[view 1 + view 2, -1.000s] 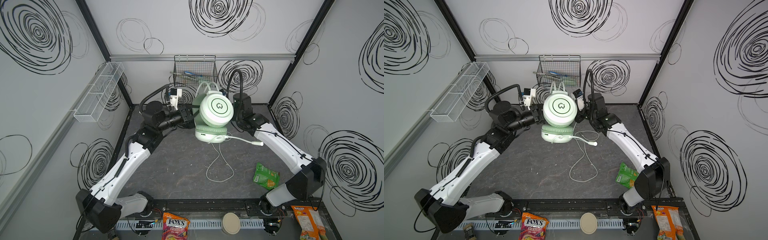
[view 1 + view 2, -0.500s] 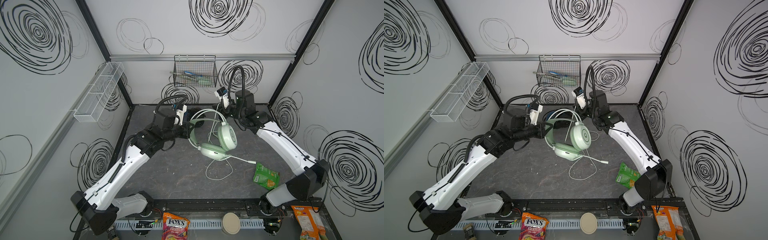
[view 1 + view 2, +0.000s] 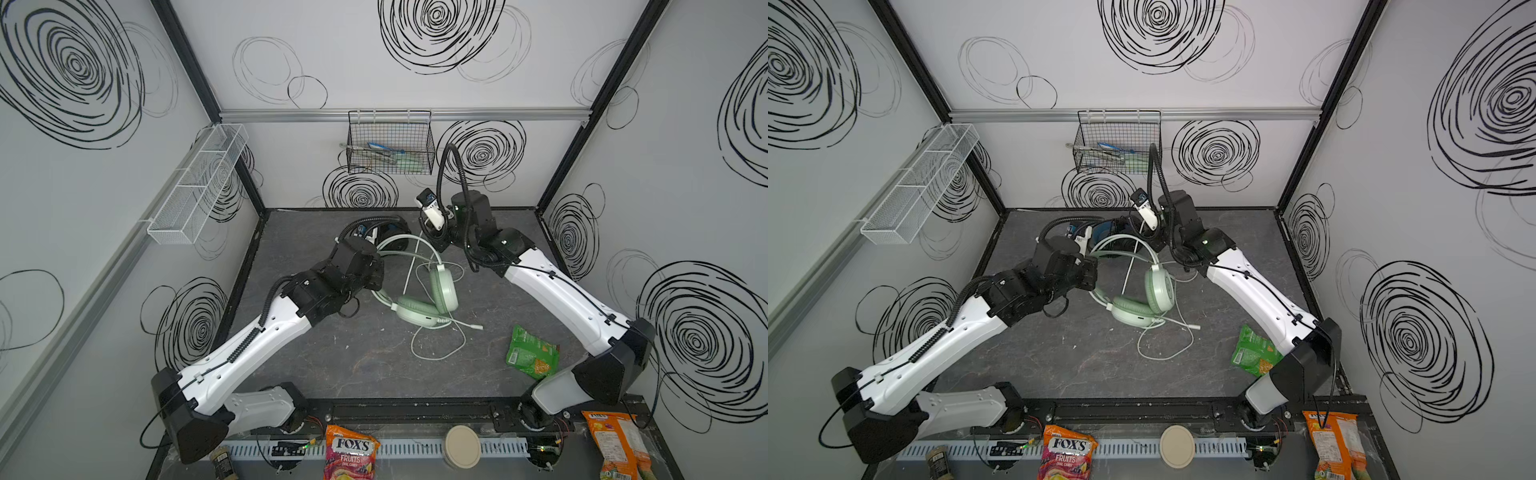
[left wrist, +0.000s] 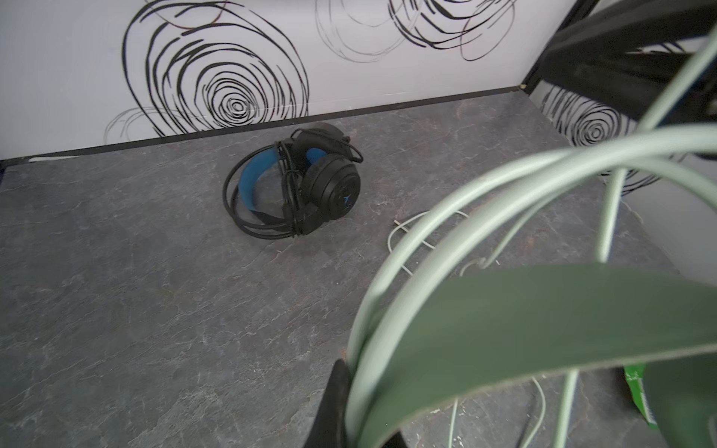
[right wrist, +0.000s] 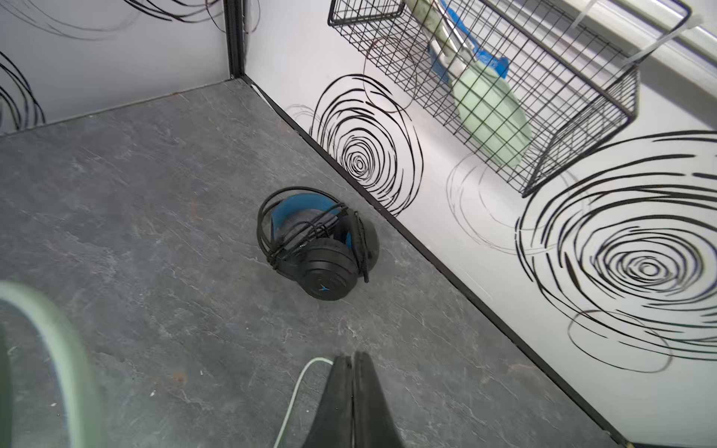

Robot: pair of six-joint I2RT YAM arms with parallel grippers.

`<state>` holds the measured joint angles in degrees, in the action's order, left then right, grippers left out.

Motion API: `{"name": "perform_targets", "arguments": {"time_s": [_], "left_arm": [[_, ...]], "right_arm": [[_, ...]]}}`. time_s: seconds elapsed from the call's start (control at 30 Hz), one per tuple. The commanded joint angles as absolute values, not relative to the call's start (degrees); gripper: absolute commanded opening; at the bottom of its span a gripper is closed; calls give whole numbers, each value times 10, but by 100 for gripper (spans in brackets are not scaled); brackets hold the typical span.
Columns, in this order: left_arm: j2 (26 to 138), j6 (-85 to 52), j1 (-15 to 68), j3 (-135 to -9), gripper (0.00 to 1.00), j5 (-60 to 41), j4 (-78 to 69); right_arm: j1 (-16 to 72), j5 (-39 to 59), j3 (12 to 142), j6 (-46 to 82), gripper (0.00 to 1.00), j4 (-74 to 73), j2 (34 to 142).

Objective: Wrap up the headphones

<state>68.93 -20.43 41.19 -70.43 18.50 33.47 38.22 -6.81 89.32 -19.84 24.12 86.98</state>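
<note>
Mint headset (image 3: 428, 299), cable (image 5: 295, 391) whitish. Blk headset (image 4: 306, 186): blue band, blk cord. Tabletop (image 3: 332, 365) dk grey, marbled w/ pale veins. Walls (image 3: 332, 54) white w/ blk scribbled swirls. Basket (image 3: 390, 162) blk wire; tray (image 3: 195, 187) white mesh. Green bag (image 3: 532, 353), pink bag (image 3: 351, 453), orange bag (image 3: 615, 444). Arms (image 3: 257, 345) white, blk joints.
</note>
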Motion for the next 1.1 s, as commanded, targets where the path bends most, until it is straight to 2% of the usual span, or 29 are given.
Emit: {"name": "perform_targets", "arguments": {"time_s": [0.0,0.33,0.6,0.9,1.07], "left_arm": [[672,-208,405,-692,0,237,355],[654,-206,406,-673,0,344,337],[672,-147,425,-684,0,531,307],[719,-121,412,-710,0,554,237],[738,-60,387,-712,0,589,145]], "right_arm": [[376,-151,922,-203,0,202,840],[379,-195,950,-200,1,221,850],[425,-230,975,-204,2,252,858],[473,-265,1029,-146,4,334,889],[484,-284,1042,-135,5,355,899]]}}
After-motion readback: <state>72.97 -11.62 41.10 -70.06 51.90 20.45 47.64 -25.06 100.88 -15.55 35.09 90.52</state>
